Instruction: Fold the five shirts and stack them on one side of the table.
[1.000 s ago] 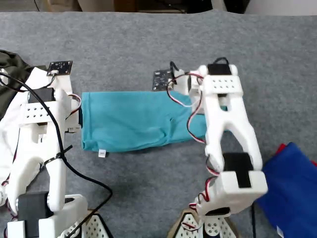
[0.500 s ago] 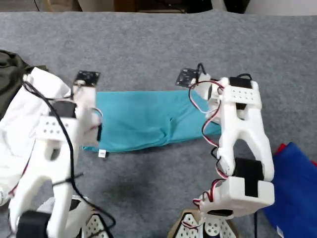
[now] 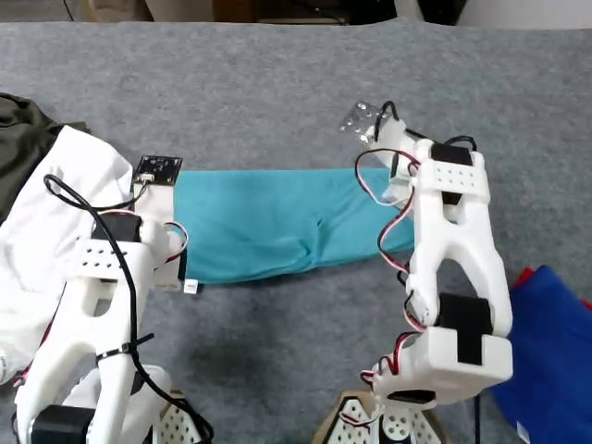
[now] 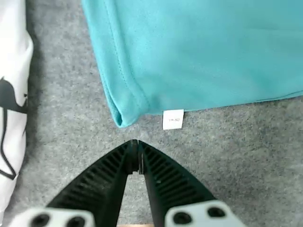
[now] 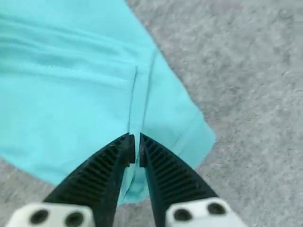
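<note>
Both arms are at the teal shirt (image 3: 268,222) — left gripper (image 4: 135,158) and right gripper (image 5: 135,146) held shut, fingers pressed together — so a crosswise fold is judged next.

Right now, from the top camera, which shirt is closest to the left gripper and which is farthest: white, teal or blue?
1. Teal shirt, its corner just ahead of the left gripper.
2. White shirt, close by on the left side.
3. Blue shirt, far off at the right edge.
</note>
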Tool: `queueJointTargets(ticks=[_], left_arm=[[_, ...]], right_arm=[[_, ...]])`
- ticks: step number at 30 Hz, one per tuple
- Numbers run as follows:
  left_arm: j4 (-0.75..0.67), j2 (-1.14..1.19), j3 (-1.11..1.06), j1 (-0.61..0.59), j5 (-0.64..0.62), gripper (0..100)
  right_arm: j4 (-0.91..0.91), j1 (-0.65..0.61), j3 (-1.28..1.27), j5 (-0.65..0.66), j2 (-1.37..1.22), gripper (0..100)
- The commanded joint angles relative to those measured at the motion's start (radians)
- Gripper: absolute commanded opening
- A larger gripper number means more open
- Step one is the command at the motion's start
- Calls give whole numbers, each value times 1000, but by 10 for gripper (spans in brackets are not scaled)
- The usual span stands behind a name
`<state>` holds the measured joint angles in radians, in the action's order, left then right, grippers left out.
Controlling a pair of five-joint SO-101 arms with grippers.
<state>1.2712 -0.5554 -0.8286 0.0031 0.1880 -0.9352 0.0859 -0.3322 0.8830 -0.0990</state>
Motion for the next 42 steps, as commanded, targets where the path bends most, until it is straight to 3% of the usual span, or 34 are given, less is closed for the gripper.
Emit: queueJointTargets(ticks=[1,6,18,29,42], left_arm=[[-6,8,112,8,-14,20],[-71,70,141,74,-41,20],[-250,466,48,72,-61,19],[-252,452,44,74,-61,19],[94,449,394,94,-6,20]], right_arm=[[18,-12,93,-34,-47,34],[17,-12,173,-58,-151,34],[18,-7,305,-51,-340,34],[-109,10,470,-26,-453,16],[-64,15,243,-5,-107,7]])
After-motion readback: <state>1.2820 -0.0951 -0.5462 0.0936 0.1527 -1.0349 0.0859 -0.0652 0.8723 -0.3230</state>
